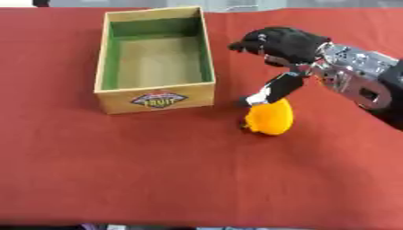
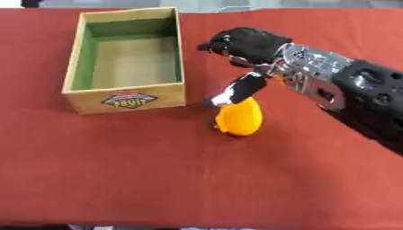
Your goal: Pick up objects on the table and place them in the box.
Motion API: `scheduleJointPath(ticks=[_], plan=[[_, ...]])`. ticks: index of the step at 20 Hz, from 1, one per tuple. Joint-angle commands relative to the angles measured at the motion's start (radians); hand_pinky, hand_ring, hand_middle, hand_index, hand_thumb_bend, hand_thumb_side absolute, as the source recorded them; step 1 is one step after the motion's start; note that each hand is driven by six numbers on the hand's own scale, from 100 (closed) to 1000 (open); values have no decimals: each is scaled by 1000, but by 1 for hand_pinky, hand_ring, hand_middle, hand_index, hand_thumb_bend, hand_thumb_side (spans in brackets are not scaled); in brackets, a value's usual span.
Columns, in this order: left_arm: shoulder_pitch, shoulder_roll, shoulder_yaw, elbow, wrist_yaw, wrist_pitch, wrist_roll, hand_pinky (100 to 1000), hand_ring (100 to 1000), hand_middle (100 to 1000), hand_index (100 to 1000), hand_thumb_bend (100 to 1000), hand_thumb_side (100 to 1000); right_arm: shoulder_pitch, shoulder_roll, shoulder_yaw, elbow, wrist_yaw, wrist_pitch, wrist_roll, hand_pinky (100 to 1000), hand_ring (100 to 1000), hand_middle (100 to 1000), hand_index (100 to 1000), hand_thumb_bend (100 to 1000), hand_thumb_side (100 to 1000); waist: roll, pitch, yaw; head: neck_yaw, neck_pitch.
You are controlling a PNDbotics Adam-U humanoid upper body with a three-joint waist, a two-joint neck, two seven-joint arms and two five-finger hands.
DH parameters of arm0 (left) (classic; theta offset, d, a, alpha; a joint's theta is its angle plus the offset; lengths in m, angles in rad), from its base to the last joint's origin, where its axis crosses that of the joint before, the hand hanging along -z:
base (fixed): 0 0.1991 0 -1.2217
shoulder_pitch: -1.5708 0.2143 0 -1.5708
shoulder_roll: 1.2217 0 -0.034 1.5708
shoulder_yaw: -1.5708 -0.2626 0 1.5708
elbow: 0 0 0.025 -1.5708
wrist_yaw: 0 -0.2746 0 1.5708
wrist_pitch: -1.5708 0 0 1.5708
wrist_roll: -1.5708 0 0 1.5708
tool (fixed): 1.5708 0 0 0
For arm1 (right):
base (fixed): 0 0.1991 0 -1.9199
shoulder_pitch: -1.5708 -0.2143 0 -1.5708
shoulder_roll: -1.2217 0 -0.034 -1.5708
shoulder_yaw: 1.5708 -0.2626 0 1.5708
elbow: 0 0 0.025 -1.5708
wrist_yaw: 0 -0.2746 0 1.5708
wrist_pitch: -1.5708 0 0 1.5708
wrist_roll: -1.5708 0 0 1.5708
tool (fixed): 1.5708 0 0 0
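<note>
Beside the box, the right hand, fingers open, thumb extended, hovers above the orange fruit.

One label reads "FRUIT" in yellow letters on a dark diamond-shaped badge, front wall of the wooden box; smaller print above it unreadable.

You are looking through two head cameras set side by side, both facing steeply down at the red table from fairly close above. Both share nearly the same scene around the box; in the right eye view the box sits further left.
</note>
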Motion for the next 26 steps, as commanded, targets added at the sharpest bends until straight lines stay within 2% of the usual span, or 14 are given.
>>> scheduleJointPath(ticks=[1, 3, 4, 6, 9, 12, 16, 26], plan=[[-3, 27, 11, -19, -7, 1, 3, 573, 597, 653, 793, 105, 903, -52, -28, -99, -128, -85, 64, 339, 880, 913, 794, 1000, 623, 907, 3, -27, -5, 9, -4], [-2, 28, 12, -19, -8, 2, 5, 574, 597, 653, 793, 105, 903, -64, -44, -164, -227, -134, 138, 531, 879, 912, 793, 1000, 620, 914, 3, -28, -10, 13, -2], [-1, 28, 13, -19, -8, 2, 5, 573, 597, 653, 793, 105, 903, -64, -54, -186, -267, -151, 173, 585, 879, 912, 791, 1000, 617, 916, 3, -28, -11, 14, -2], [-1, 29, 13, -19, -9, 2, 5, 574, 597, 653, 793, 105, 903, -58, -73, -218, -329, -172, 228, 639, 877, 910, 788, 1000, 608, 931, 3, -28, -13, 16, -2], [-1, 30, 13, -19, -10, 2, 6, 574, 597, 653, 793, 104, 902, -42, -100, -246, -387, -195, 279, 663, 878, 909, 786, 1000, 603, 926, 1, -29, -15, 18, -2], [-1, 32, 12, -19, -11, 2, 5, 574, 597, 653, 792, 105, 903, -17, -126, -256, -419, -228, 297, 668, 882, 918, 797, 1000, 589, 856, 0, -28, -16, 19, -2], [-3, 31, 12, -19, -11, 1, 3, 574, 598, 653, 792, 105, 902, 20, -154, -263, -441, -244, 285, 668, 888, 927, 820, 1000, 510, 765, -1, -27, -16, 18, -5], [-7, 27, 11, -19, -8, 0, 1, 574, 598, 652, 792, 103, 899, 78, -152, -264, -409, -151, 255, 668, 875, 913, 829, 1000, 521, 739, 3, -19, -8, 12, -9]])
